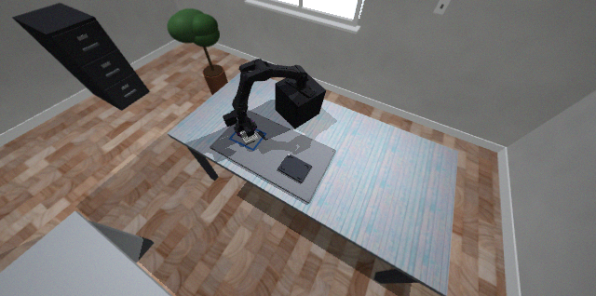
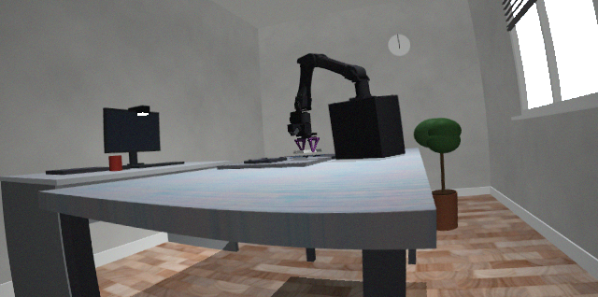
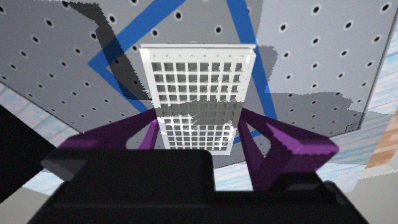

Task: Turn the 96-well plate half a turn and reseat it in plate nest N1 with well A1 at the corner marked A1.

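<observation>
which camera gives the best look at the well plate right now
The wrist view: the white 96-well plate fills the frame, clamped in the purple pincer over the blue outline. Top and exterior views show only a small pale sliver.
</observation>
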{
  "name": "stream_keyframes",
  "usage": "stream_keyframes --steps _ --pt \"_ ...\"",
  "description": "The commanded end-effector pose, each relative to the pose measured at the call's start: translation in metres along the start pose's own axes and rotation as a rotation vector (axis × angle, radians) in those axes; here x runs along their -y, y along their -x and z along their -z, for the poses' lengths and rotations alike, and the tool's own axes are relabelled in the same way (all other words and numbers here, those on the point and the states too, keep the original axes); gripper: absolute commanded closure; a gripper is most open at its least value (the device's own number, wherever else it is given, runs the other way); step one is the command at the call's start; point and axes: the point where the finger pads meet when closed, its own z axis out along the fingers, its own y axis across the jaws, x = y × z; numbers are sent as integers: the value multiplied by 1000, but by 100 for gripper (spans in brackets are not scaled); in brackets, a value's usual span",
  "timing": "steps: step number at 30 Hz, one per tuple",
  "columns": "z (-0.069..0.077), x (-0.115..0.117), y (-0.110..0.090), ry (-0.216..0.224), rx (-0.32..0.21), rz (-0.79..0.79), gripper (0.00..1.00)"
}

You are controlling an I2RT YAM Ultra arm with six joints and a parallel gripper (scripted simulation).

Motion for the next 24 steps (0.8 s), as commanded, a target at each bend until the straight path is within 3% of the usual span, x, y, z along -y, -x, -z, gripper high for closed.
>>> stream_keyframes --steps 1,24 --pt "4 6 1 -19 3 0 100" --pt "-10 6 1 -19 4 0 100"
